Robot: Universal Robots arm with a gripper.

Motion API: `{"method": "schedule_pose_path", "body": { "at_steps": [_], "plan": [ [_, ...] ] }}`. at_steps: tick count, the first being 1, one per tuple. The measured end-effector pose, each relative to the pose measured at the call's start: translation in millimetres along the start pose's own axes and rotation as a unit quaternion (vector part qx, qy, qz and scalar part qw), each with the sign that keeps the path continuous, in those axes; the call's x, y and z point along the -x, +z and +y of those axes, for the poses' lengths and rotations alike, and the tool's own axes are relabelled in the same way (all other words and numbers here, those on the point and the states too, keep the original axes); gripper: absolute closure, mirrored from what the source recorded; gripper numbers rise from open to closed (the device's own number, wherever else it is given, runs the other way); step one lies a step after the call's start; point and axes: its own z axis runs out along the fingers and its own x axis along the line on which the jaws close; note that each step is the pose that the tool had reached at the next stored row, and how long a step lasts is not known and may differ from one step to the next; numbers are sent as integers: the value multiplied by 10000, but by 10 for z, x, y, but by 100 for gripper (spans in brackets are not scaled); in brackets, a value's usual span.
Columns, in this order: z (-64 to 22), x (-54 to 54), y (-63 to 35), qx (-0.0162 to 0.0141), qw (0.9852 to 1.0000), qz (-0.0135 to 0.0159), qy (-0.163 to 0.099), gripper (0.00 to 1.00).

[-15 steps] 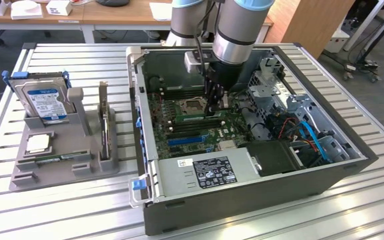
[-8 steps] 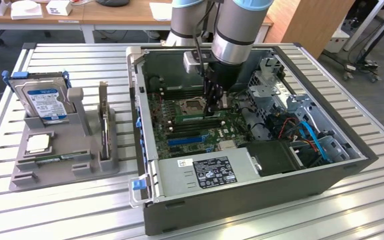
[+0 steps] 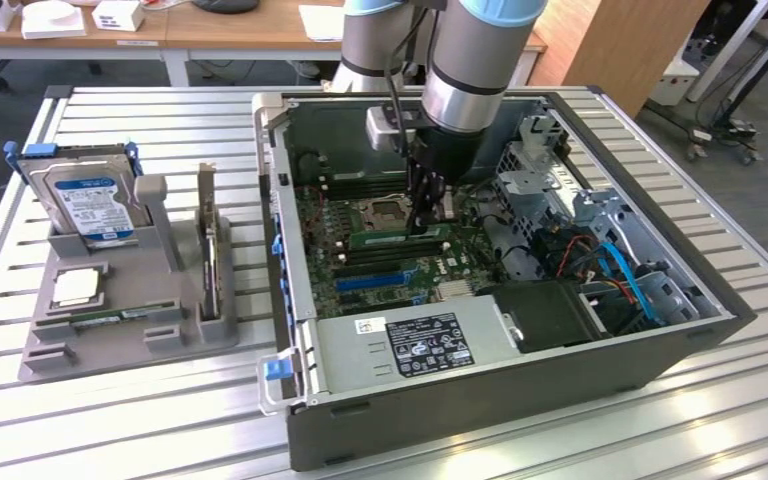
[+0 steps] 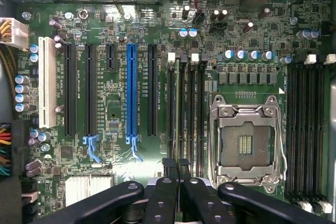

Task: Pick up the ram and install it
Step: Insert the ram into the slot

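Gripper (image 3: pixel 424 226) jaws, closed together, meet the ram (image 3: pixel 400 239) directly beneath them. It stands edge-up in a motherboard (image 4: pixel 115 103) slot, apparently for pressing home.

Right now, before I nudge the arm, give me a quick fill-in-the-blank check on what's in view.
1. The gripper is lowered inside the open computer ___.
2. Its jaws are ___ on the ram, which stands in a slot beside the CPU socket.
3. The hard drive stands in the grey holder on the exterior view's ___.
4. Among the black and white expansion slots, one long slot is ___.

Missing words: case; shut; left; blue.
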Motion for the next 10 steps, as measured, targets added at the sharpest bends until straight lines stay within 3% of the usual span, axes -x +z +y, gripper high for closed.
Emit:
{"method": "schedule_pose_path", "body": {
  "at_steps": [10],
  "plan": [
    [-2,-14,51,0,10000,-1,-1,89]
  ]
}}
